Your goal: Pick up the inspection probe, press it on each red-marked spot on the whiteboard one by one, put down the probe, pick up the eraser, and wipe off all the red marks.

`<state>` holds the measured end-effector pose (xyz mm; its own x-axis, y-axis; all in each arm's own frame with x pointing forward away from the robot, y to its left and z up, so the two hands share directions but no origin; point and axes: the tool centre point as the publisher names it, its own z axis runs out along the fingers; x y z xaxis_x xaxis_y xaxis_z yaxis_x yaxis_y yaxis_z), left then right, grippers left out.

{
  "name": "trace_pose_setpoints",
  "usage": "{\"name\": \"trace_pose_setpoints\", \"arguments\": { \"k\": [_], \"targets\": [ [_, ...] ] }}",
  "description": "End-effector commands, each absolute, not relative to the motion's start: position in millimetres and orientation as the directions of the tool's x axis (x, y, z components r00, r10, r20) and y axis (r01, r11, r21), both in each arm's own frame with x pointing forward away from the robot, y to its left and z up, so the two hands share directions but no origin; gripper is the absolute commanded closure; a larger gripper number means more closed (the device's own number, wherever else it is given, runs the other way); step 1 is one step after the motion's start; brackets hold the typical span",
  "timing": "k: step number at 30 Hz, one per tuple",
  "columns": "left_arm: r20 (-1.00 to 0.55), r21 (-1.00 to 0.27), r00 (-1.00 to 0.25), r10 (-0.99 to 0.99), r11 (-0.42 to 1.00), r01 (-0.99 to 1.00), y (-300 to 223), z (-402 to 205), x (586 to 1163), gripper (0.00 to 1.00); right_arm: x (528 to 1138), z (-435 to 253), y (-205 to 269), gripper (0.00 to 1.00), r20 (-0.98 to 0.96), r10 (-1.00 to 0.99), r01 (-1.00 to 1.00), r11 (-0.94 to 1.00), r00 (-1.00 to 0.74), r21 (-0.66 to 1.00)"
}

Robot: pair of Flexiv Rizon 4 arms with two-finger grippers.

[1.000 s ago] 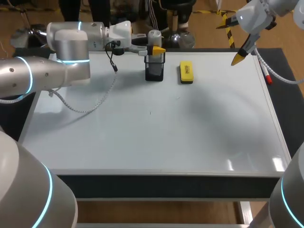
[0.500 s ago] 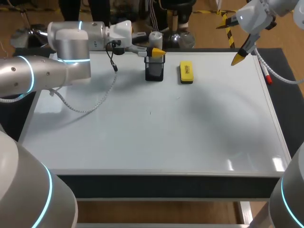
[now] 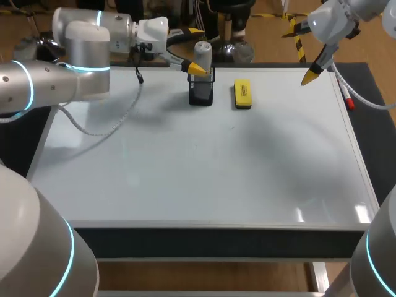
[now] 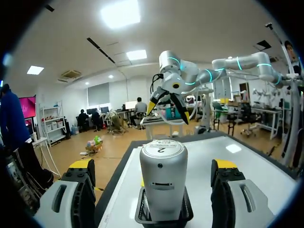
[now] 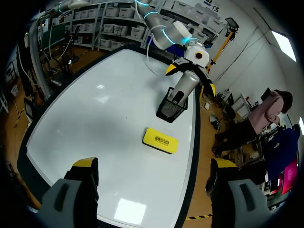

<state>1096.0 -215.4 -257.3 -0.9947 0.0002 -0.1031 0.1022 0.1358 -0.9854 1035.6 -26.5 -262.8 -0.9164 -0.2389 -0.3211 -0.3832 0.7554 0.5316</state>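
Spanning the table, the flat white whiteboard (image 3: 216, 179) lies under both arms. The silver left arm (image 3: 55, 86) comes in across the far left corner, and its thin grey cable (image 3: 93, 132) sags over the far-left part of the board. The silver right arm (image 3: 337, 21) hangs above the far right corner. At the far edge near the middle stands a black mesh holder (image 3: 201, 91), and upright in it is the grey cylindrical inspection probe (image 3: 202, 51), its lower part walled in by the mesh. The left gripper (image 3: 197, 49) has its fingers apart on either side of the probe's top, with a gap showing on each side. The right gripper (image 5: 153, 167) is spread wide with nothing between its fingers. Just right of the holder, apart from it, lies the yellow block eraser (image 3: 242, 93). A red marker pen (image 3: 348, 99) rests along the board's right edge.
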Motion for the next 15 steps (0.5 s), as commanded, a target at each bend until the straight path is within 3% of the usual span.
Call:
{"name": "trace_pose_setpoints", "arguments": {
  "k": [1,15],
  "targets": [
    [-0.124,-0.969,-0.992,-0.013,0.219,0.118,-199.9,-242.2,1077.6,0.0,1035.6,-262.5,-26.7,0.0,-0.32,-0.241,-0.384,0.757,-0.916,0.529],
    [-0.163,-0.938,-0.986,-0.027,0.315,0.147,-158.2,-225.3,1047.7,0.0,1035.6,-262.5,-26.7,0.0,-0.32,-0.241,-0.384,0.757,-0.916,0.529]
  ]
}}
